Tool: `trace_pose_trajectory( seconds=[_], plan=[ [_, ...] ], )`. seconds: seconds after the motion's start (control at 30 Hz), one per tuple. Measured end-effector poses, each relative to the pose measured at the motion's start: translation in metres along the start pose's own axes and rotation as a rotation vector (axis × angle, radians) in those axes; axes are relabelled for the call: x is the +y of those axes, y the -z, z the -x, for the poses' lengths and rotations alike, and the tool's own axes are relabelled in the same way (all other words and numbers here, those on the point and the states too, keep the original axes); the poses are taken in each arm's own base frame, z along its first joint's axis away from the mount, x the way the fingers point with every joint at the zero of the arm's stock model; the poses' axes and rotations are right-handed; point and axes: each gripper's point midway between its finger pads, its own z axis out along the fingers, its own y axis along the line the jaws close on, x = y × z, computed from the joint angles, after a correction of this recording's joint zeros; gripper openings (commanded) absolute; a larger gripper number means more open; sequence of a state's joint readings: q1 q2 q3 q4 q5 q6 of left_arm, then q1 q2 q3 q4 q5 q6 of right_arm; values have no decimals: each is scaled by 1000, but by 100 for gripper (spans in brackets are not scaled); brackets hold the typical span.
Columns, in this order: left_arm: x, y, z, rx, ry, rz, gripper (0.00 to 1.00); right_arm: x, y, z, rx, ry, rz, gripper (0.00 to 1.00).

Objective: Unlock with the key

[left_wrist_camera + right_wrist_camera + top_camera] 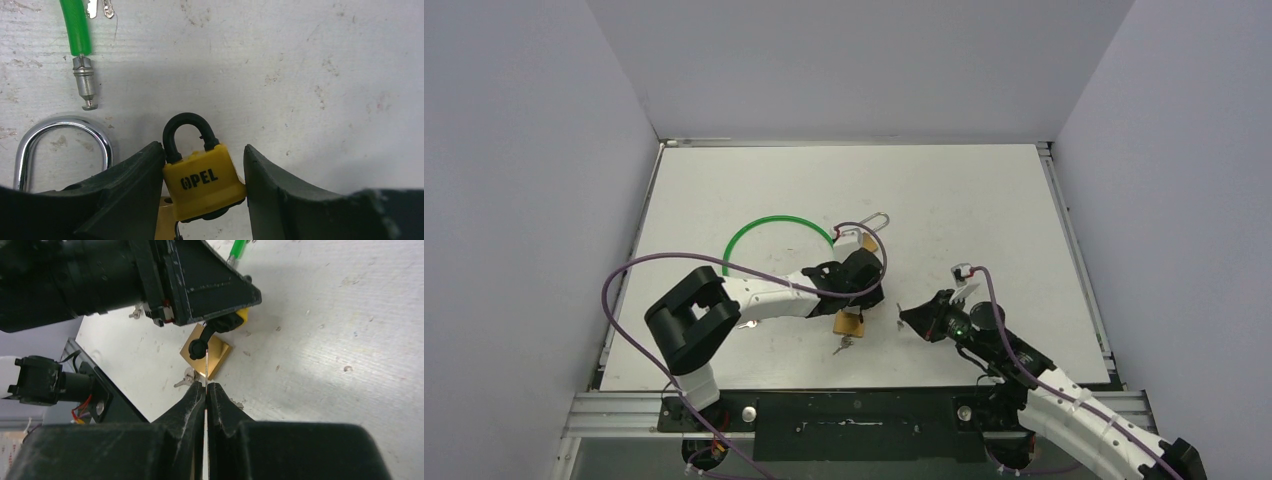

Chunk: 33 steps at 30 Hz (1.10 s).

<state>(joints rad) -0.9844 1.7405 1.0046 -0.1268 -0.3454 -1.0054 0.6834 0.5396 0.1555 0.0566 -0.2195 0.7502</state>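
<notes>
From above, the left gripper (pixel 864 255) is over the middle of the table (pixel 974 200), with the yellow padlock (pixel 869 243) at its tips. A brass padlock (pixel 849 323) lies just beside that arm. The right gripper (pixel 911 317) is near it

In the left wrist view, the fingers are about half open and press on both sides of the yellow padlock. A green cable (pixel 75 25) lies close by

In the right wrist view, the fingers are squeezed tight on the thin key (pixel 206 382). It points at the padlock's black bottom; I cannot tell if it is inside
</notes>
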Motion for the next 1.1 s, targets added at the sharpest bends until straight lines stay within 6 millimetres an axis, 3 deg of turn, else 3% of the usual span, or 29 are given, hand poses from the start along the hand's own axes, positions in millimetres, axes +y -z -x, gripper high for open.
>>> trace_pose_trajectory(
  seconds=[0.23, 0.5, 1.1],
  plan=[
    [-16, 7, 9, -17, 82, -89, 0, 3, -15, -19, 95, -31, 37, 0],
    [-23, 9, 7, -5, 114, -133, 0, -5, -27, -32, 148, -65, 9, 0],
    [-28, 14, 9, -10, 130, -165, 0, -6, -42, -19, 110, -94, -24, 0]
  ],
)
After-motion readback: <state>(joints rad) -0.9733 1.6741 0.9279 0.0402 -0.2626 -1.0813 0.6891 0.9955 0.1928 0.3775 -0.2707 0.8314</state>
